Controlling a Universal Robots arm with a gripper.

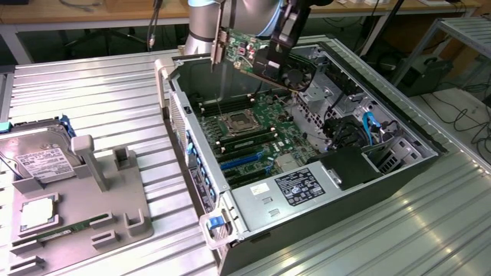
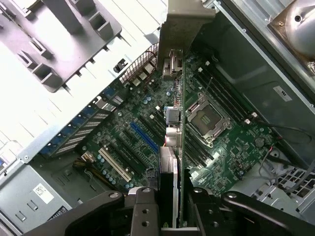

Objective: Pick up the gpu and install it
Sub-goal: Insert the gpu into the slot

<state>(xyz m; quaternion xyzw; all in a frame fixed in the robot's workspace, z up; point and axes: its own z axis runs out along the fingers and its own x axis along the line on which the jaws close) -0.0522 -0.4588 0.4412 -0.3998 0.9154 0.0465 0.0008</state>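
The gpu (image 1: 253,54) is green with a silver bracket (image 1: 218,49), the motherboard (image 1: 257,135) green with blue slots (image 1: 241,161).

**Markings check: no text, brand or number legible.**
A white label (image 1: 38,163) lies on the hard drive (image 1: 31,140) at the exterior view's left; its print is too fine to read. A black label (image 1: 300,187) with white print and small symbols sits on the grey metal cover (image 1: 257,201) inside the computer case (image 1: 345,218); no word or number can be made out. In the wrist view, a white sticker (image 2: 43,193) with dark code-like marks sits on a grey panel of the case, and a smaller white tag (image 2: 282,92) is on its inner wall; both are illegible.
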